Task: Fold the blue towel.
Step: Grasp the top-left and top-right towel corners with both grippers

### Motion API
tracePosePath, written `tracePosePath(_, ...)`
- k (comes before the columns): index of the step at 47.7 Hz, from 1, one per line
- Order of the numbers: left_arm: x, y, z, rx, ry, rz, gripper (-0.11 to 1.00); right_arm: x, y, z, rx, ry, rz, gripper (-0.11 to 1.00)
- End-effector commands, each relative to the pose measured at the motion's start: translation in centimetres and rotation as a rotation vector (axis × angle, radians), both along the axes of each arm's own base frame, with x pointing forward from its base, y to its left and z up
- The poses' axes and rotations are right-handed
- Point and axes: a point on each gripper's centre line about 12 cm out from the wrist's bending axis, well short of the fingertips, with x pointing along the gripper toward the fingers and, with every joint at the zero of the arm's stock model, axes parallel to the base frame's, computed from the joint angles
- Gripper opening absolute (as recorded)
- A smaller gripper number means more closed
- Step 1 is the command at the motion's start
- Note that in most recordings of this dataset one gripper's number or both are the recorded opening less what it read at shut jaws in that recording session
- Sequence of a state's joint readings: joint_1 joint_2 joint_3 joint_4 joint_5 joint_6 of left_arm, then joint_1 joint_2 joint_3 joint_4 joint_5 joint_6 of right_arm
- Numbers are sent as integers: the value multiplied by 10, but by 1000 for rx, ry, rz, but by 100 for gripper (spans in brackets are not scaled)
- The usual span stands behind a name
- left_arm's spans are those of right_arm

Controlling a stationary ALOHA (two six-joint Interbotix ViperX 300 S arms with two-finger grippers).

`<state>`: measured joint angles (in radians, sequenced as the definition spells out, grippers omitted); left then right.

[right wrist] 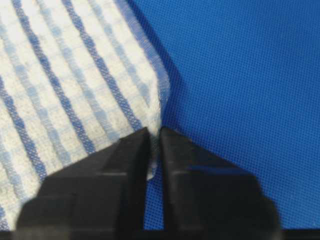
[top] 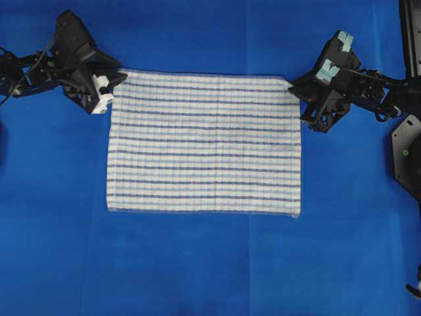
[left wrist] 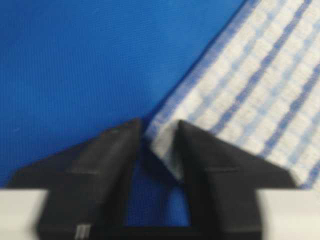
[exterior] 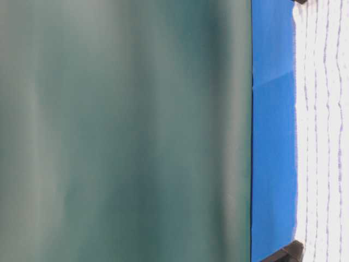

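Note:
The blue towel [top: 204, 145], white with thin blue stripes, lies flat and unfolded on the blue table covering [top: 197, 263]. My left gripper [top: 113, 82] is at the towel's far left corner. In the left wrist view [left wrist: 160, 130] its jaws stand a little apart, with the towel [left wrist: 250, 75] corner between them, resting against the right finger [left wrist: 210, 160]. My right gripper [top: 296, 89] is at the far right corner. In the right wrist view [right wrist: 155, 132] its jaws are nearly together, pinching the corner of the towel [right wrist: 65, 75].
A black bracket and arm hardware [top: 408, 151] stand at the right edge of the overhead view. The table-level view shows a blurred green backdrop [exterior: 125, 131], the blue covering [exterior: 272, 136] and the towel's edge [exterior: 322, 131].

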<state>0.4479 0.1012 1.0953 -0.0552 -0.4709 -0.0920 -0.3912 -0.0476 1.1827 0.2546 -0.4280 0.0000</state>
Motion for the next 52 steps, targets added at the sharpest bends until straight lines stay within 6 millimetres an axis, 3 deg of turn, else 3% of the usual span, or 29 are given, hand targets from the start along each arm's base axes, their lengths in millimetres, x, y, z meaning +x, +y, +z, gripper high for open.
tracePosePath(1,-2,-9,-6,-24,38,-26,18,3,0,3,-9,-16,5,30)
tracePosePath(5,-1,-12,-6,-23,40,-38,4,5,2,4,-8,-18,12,26)
tracePosePath(19,5,-11,2,-9,19,-48,4,8,4,7,-11,-34,20,26)
tracePosePath(35,5,-12,36,1,5,-60,4,6,7,42,-18,-107,34,26)
tracePosePath(52,7,-11,46,32,-19,-75,4,4,9,44,-12,-107,36,26)
